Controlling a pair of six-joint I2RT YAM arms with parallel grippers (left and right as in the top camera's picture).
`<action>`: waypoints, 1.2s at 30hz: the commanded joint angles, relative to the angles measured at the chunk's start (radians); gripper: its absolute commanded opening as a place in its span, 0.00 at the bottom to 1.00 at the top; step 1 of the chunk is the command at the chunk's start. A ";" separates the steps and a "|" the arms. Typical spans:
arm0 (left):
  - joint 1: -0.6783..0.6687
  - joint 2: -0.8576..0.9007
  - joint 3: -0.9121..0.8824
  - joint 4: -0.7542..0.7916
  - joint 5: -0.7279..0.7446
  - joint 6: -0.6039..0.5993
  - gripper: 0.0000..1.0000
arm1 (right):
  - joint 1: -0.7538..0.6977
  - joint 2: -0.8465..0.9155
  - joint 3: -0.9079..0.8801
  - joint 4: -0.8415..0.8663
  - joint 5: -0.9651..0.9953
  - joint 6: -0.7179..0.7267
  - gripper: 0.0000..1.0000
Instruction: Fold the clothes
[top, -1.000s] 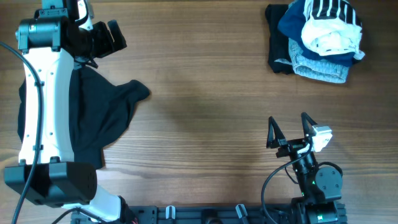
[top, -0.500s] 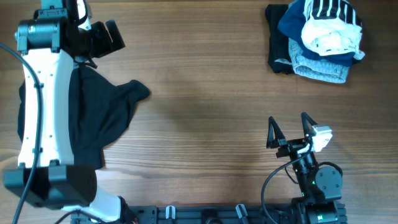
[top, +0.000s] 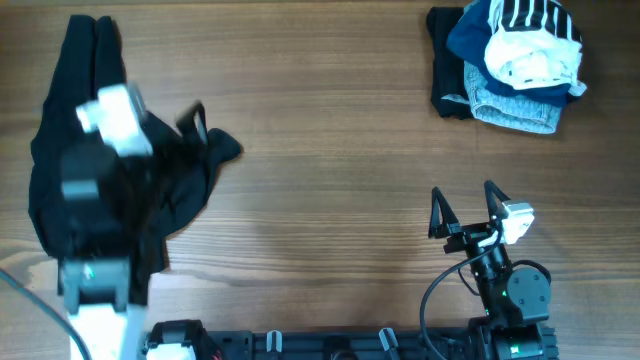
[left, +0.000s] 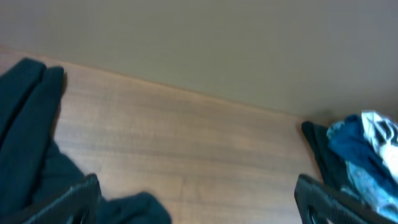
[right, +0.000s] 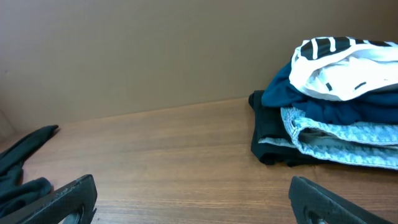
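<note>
**Both end effectors spread and empty, clothes in two spots on the worktop**

On my left, the large plain black fabric garment (top: 75, 60) lies rumpled on the brown wooden worktop (top: 330, 150), with one lobe reaching towards the middle. The left arm (top: 95, 290) sits right over that cloth in the overhead view. It is smeared with blur, so I cannot place its tip exactly from above. The left wrist view helps here. The left end effector (left: 198, 202) has its two fingers (left: 68, 199) far apart at the bottom corners of the picture, with nothing pinched between them. Black cloth shows low on the left and bare wood lies ahead.

The pile of clothes (top: 505, 65) sits at the far right corner of the worktop, well apart from both arms. On top lies the white T-shirt with a black striped block print (top: 535, 50), crumpled rather than flat. Under it I make out a deep blue garment (top: 468, 38), then a pale blue textured piece (top: 512, 105). At the bottom is a black folded piece (top: 445, 80) that sticks out on the left side of the pile.

The right end effector (top: 463, 195) rests near the front edge on the right, pointing towards the pile, its fingers spread wide and holding nothing. Its own wrist view shows the same stack ahead and to the right, and a tip of the black garment low on the left edge
</note>
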 joint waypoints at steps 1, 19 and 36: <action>-0.002 -0.203 -0.202 0.061 0.016 0.020 1.00 | -0.004 -0.008 -0.001 0.005 -0.018 -0.016 1.00; -0.003 -0.784 -0.708 0.282 0.015 0.016 1.00 | -0.004 -0.008 -0.001 0.005 -0.018 -0.016 1.00; -0.003 -0.826 -0.761 0.402 -0.060 0.016 1.00 | -0.004 -0.008 -0.001 0.005 -0.018 -0.016 1.00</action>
